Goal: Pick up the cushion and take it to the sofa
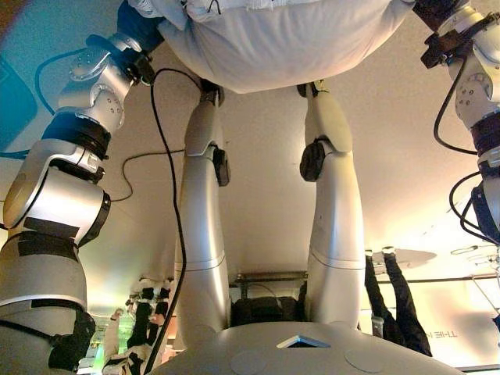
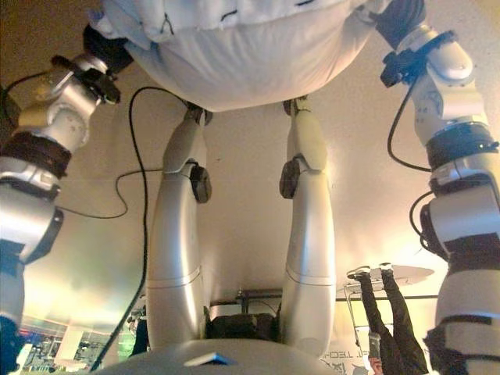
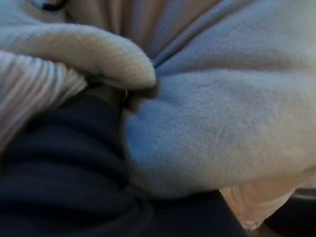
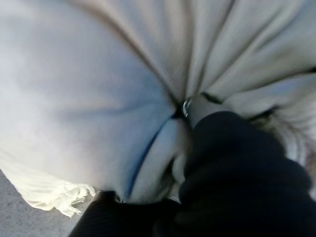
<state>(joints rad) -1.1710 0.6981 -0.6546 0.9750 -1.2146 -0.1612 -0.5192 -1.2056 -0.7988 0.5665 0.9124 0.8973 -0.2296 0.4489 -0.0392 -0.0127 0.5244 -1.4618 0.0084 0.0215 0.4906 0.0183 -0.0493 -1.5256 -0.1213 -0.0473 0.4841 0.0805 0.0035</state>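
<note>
A big soft white cushion point(image 1: 273, 39) hangs at the far edge of the eye views, held up off the floor between my two hands. My left hand point(image 1: 139, 27) presses into its left end and my right hand point(image 2: 397, 17) into its right end. In the left wrist view the dark cover of the left hand point(image 3: 59, 163) is sunk in the cushion's point(image 3: 222, 113) bunched folds. The right wrist view shows the right hand's cover point(image 4: 237, 168) buried in creased cloth point(image 4: 74, 89) in the same way. A cream fringe point(image 4: 64, 200) hangs off one edge.
The pale floor point(image 1: 266, 211) spreads under the cushion. A person in dark trousers and white shoes point(image 1: 394, 301) stands by a round white table point(image 1: 414, 256) to the right. More people point(image 1: 144, 312) show at the lower left.
</note>
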